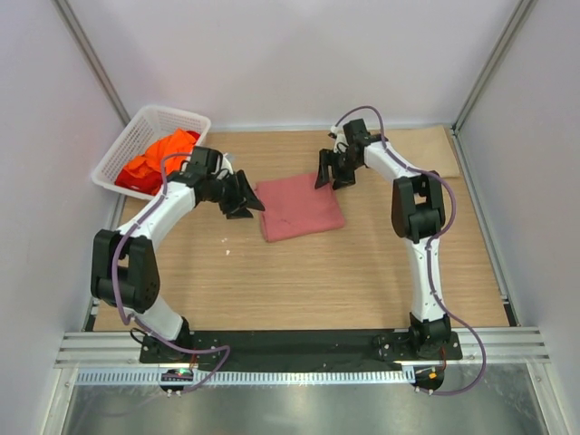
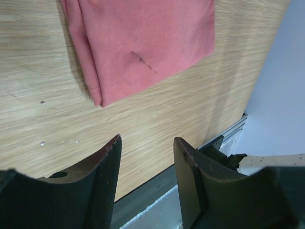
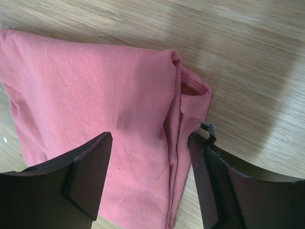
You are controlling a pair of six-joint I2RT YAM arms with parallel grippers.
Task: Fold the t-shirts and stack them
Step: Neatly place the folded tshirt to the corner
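Note:
A salmon-pink t-shirt (image 1: 301, 207) lies folded into a flat square in the middle of the wooden table. It also shows in the left wrist view (image 2: 147, 43) and the right wrist view (image 3: 90, 95). My left gripper (image 1: 246, 201) is open and empty, just left of the shirt's left edge. My right gripper (image 1: 333, 172) is open and empty, hovering over the shirt's far right corner with its fingers (image 3: 90, 167) straddling the folded edge. Orange and red t-shirts (image 1: 156, 156) lie bunched in the white basket (image 1: 149, 120).
The white lattice basket stands at the back left corner, against the left wall. White walls close in the table at the back and sides. A metal rail (image 1: 299, 349) runs along the near edge by the arm bases.

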